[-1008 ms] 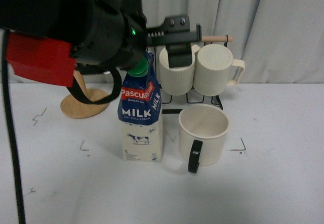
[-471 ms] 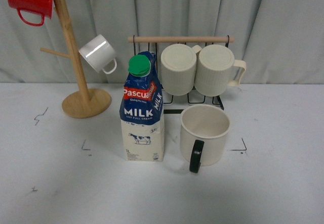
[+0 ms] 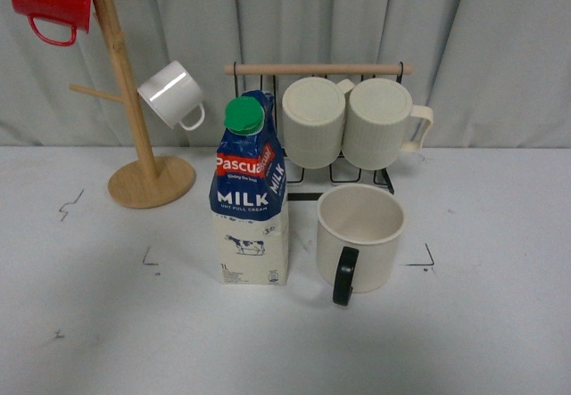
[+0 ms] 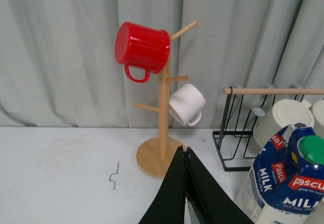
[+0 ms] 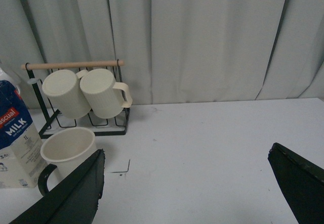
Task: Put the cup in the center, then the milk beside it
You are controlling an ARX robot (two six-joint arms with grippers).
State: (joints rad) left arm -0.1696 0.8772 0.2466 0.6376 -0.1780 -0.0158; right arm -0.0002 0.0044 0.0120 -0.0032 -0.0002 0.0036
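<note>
Cup: cream-white mug (image 3: 360, 236) with a black handle, upright on the white tabletop (image 3: 500, 324), mouth open upward, handle toward 6 o'clock in the front view; it sits inside the black corner marks, toward their right side.
Milk carton: Pascual carton (image 3: 251, 201) with green cap (image 3: 244, 116), upright just beside the cup at its 9 o'clock, a narrow gap between them; also within the marks.
Center: marked patch (image 3: 178, 275) of bare table, both task things standing on it.
Cup handling: likely stiff ceramic, glazed and somewhat slick, breakable if dropped; the rim wall or the handle looks the best place to pinch.
Carton handling: probably heavy if full, tall and prone to tip; cardboard walls would give under a hard squeeze, so the mid body on two flat faces seems the place to hold, not the cap.
Left gripper: fingers (image 4: 185, 193) pressed together with nothing between them, hanging above the table near the carton.
Right gripper: fingers (image 5: 66, 196) spread wide and holding nothing, well clear of the cup.
Background: wooden mug tree (image 3: 134, 136) at 10 o'clock; ribbed cream mugs (image 3: 348, 123) on a wire rack at 12 o'clock.
Progress: judged by the layout, both placements look done.
</note>
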